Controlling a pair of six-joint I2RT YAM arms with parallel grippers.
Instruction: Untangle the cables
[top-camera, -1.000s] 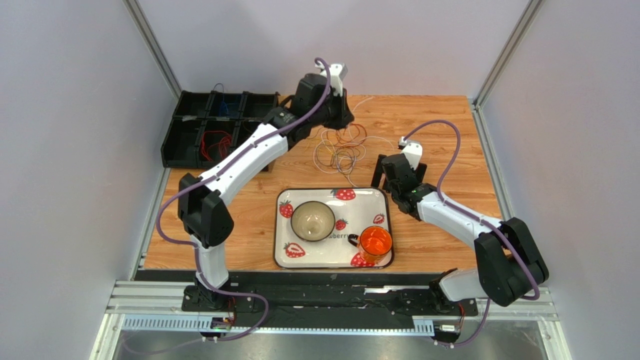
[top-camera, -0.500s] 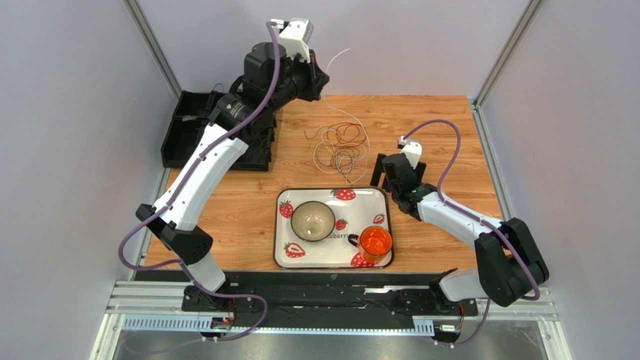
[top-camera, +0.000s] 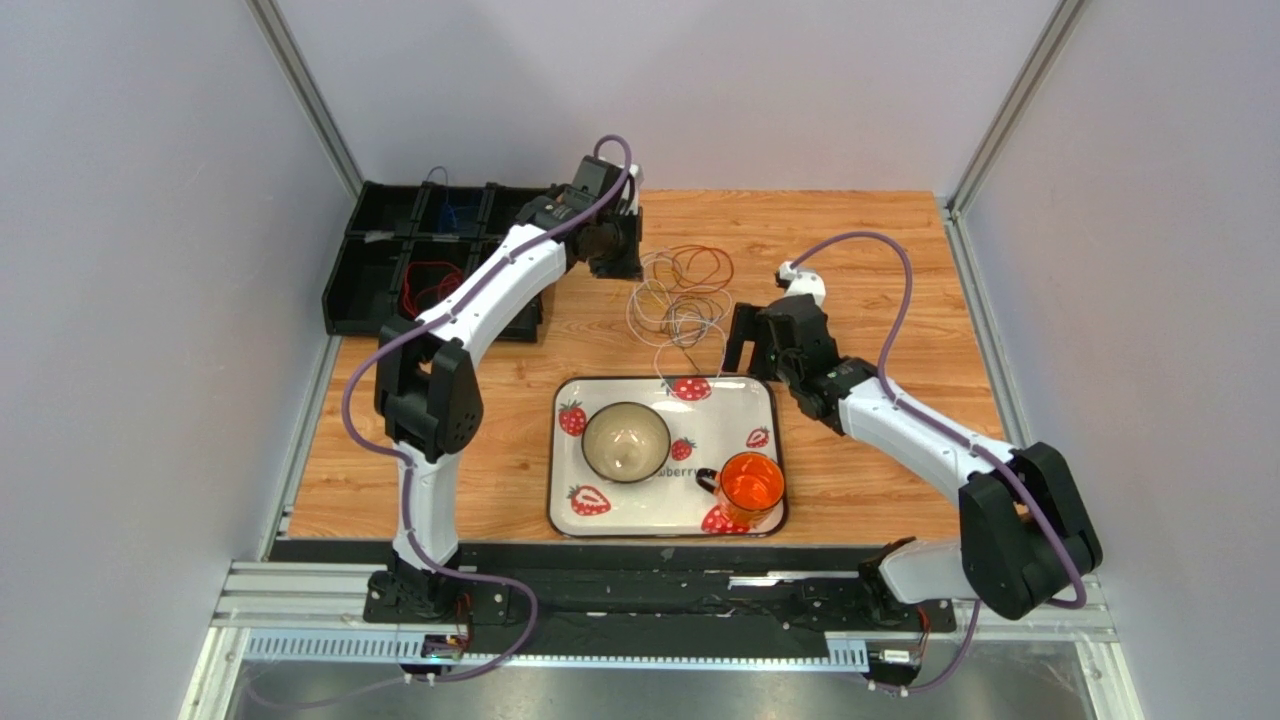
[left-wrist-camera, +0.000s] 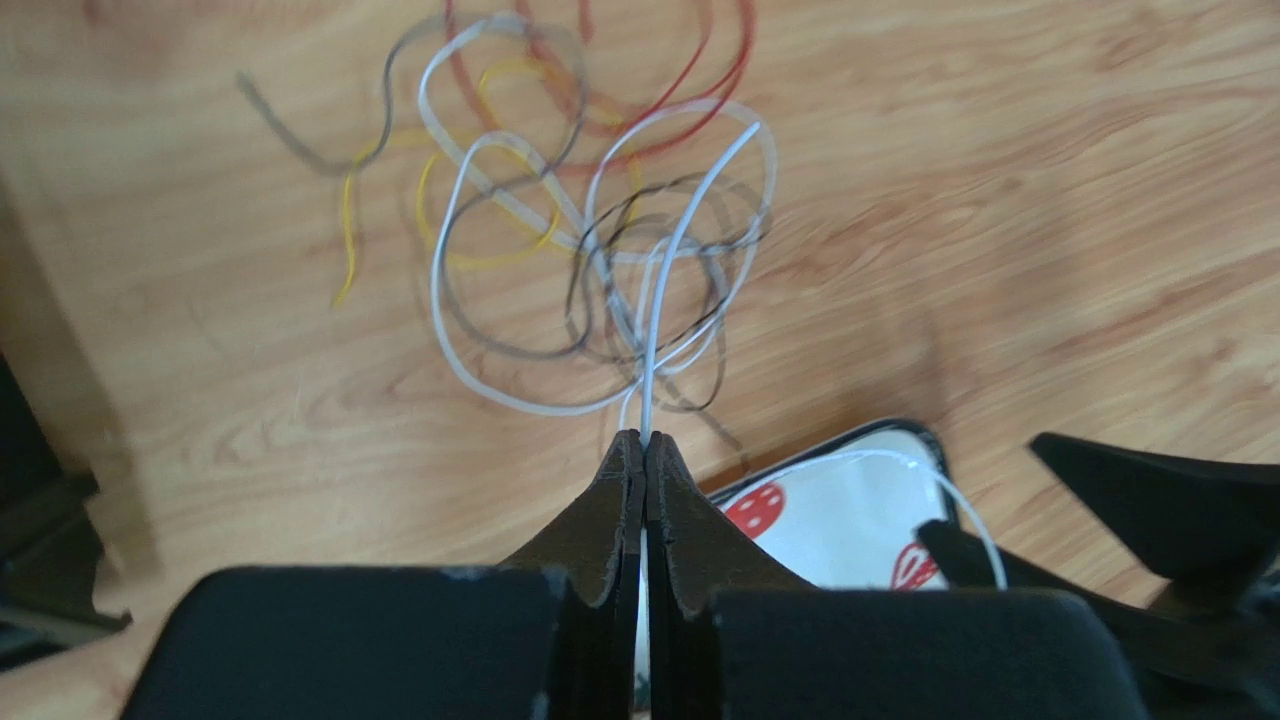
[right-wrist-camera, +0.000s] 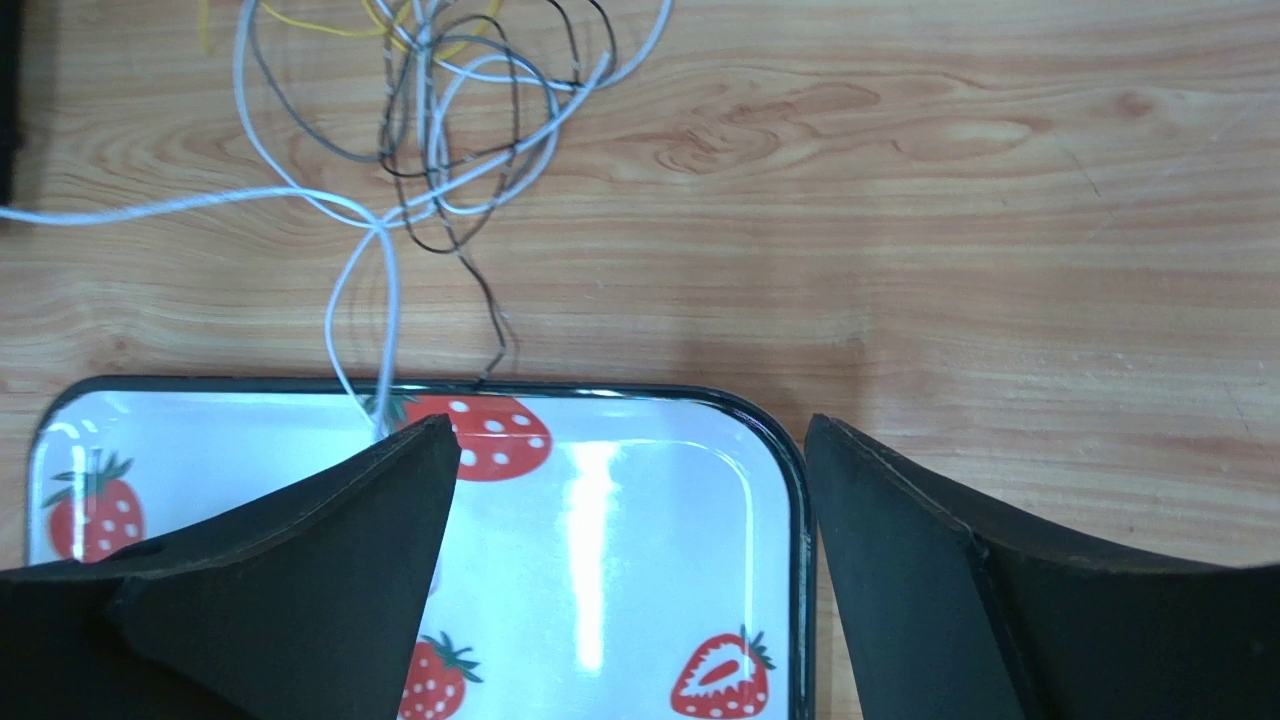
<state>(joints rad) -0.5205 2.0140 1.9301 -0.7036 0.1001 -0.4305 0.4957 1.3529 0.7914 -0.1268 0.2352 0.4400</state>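
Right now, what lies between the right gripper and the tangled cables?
In the right wrist view: the far rim of the strawberry tray, then a strip of bare table. One white strand of the cables trails down to the rim.

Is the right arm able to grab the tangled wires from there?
Probably yes. The right gripper is open above the tray edge, and the cables lie just ahead on the table, nothing between.

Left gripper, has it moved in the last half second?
Yes. The left gripper came down the view, toward the strawberry tray, ending beside the cables.
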